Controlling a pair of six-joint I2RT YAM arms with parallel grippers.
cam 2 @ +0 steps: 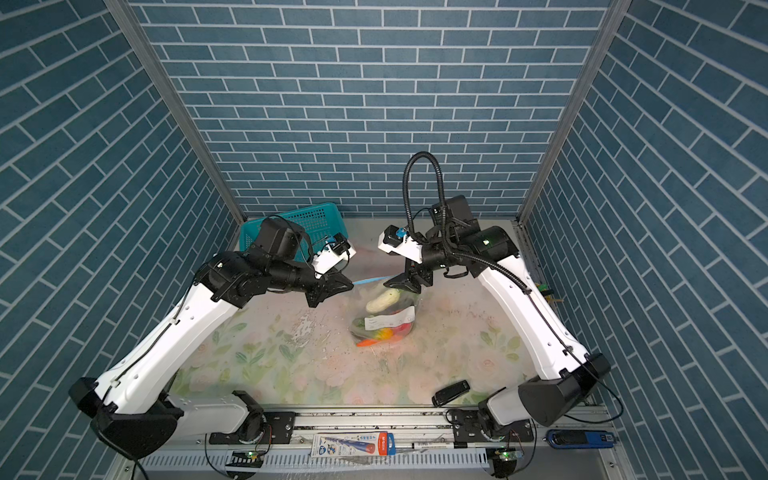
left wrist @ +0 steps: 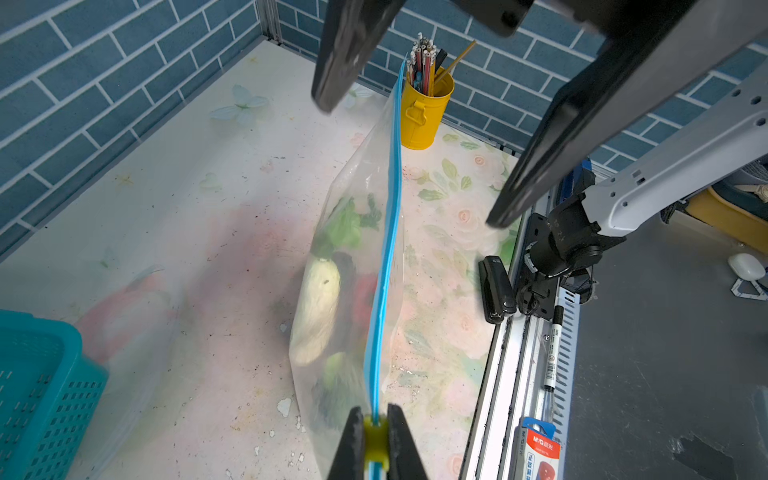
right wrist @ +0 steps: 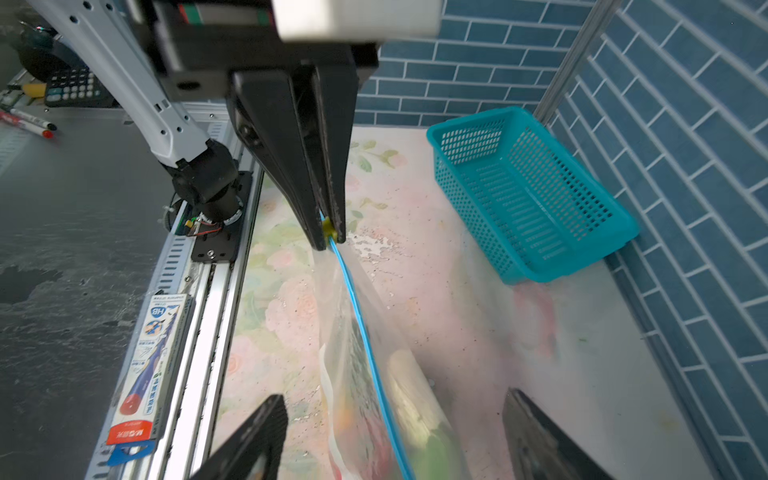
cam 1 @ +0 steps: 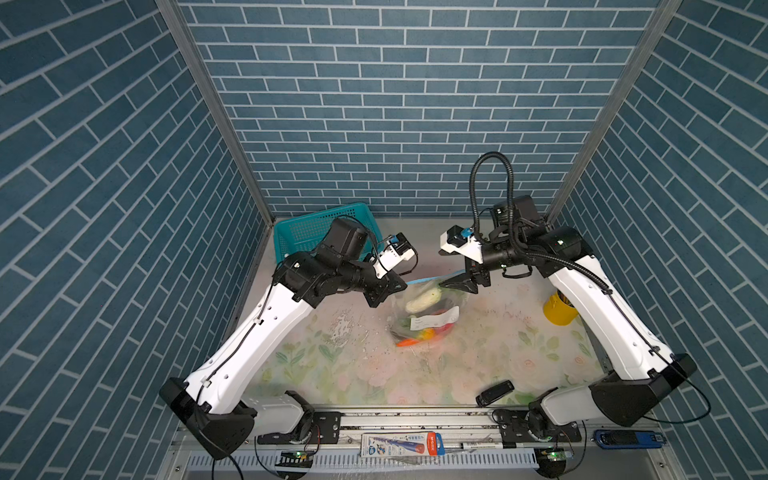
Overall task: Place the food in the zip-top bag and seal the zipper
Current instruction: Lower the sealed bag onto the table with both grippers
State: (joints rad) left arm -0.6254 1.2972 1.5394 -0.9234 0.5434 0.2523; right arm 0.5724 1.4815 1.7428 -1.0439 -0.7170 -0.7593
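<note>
Left gripper (left wrist: 376,415): jaws pinched narrow on the one yellow slider (left wrist: 376,442) at one end of the zipper (left wrist: 388,249). Centre: one zip-top bag (cam 1: 424,320), held up by its mouth edge over the table (cam 1: 332,374). The food (cam 1: 422,301) is inside, at least five pieces, exact count unclear. The single blue strip looks closed throughout. Right gripper (right wrist: 392,399): jaws wide, straddling the bag's far end, holding nothing. Probably only letting go is left.

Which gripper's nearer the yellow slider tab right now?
Left. The left gripper is shut on the yellow slider tab at one end of the zipper. The right gripper is open, astride the zipper toward its other end, away from the tab.
</note>
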